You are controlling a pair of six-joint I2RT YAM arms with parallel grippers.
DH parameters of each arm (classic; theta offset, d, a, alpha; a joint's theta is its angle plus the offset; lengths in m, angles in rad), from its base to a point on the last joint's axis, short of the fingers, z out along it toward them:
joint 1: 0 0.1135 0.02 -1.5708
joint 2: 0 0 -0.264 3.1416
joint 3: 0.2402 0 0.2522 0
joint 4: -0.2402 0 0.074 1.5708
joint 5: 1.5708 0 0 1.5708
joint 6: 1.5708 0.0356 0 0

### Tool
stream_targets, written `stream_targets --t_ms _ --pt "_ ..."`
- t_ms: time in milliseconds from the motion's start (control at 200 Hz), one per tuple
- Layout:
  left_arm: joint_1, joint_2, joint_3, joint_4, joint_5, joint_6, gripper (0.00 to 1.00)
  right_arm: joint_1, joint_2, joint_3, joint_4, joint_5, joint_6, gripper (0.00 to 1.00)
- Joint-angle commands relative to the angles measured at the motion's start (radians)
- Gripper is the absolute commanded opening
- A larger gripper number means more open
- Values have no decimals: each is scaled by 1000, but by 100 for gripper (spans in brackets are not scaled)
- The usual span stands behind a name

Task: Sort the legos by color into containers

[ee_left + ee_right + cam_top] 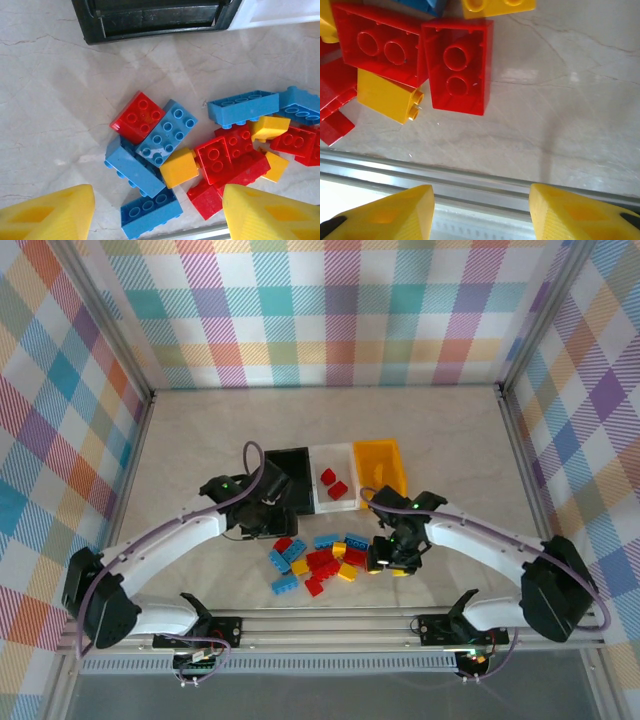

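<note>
The legos lie in a loose pile of red, blue and yellow bricks near the table's front edge. Behind the pile stand the containers in a row: black, white with two red bricks inside, and yellow-orange. My left gripper hangs above the pile's left end. In the left wrist view it is open and holds nothing, with a red brick, a blue brick and a yellow brick below. My right gripper is open and holds nothing at the pile's right end.
In the right wrist view the gripper hovers over the metal front rail, with a red brick and a yellow brick just beyond. The black container's rim and a white corner border the left wrist view's top.
</note>
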Motion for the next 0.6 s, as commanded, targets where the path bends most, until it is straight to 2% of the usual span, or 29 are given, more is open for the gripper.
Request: stream_targets --t_ms 0,595 --pt "-7 -51 -22 16 -16 -35 71 25 62 12 58 25 38 55" --pt "-6 -114 -59 -12 -40 -35 73 35 265 81 117 80 21 54"
